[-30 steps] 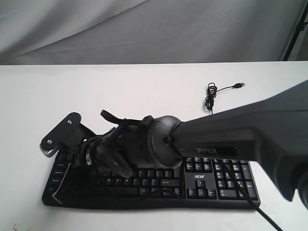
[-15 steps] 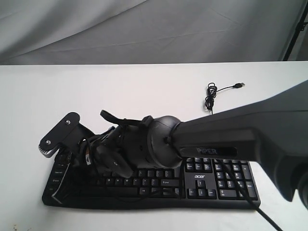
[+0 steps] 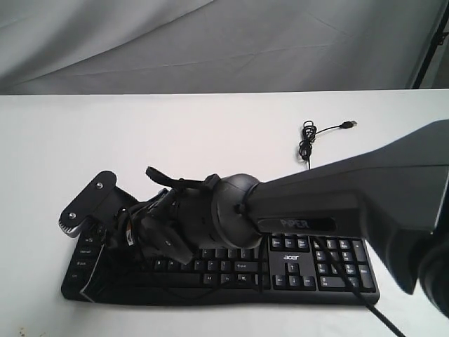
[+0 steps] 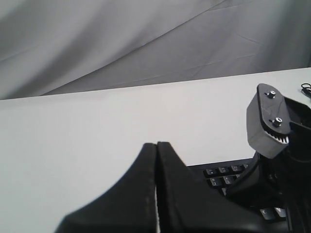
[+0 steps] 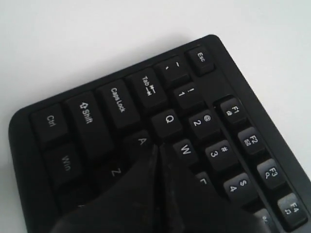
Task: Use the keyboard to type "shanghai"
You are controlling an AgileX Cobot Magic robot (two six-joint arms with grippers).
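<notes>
— What's on your screens?

— A white bench (image 3: 210,133) fills most of the exterior view. My right arm (image 3: 365,196) comes in from the right edge and reaches across the lower middle toward the lower left.

— And the keyboard?

— The keyboard (image 3: 309,270) lies flat along the bottom of that frame, number pad at lower right. The arm covers its middle.

— End effectors?

— The right end effector (image 5: 158,148) is clenched with nothing between its fingers. Its tips are down where the A key (image 5: 142,141), Q key (image 5: 169,119) and W key (image 5: 185,149) meet. I can't tell whether it presses any of them. The left end effector (image 4: 156,145) is clenched too, and empty, with bare bench and a corner of the keyboard beyond it.

— Anything smaller?

— The cable (image 3: 306,140) sits bundled on the bench right of centre, its plug (image 3: 348,124) lying free.
</notes>
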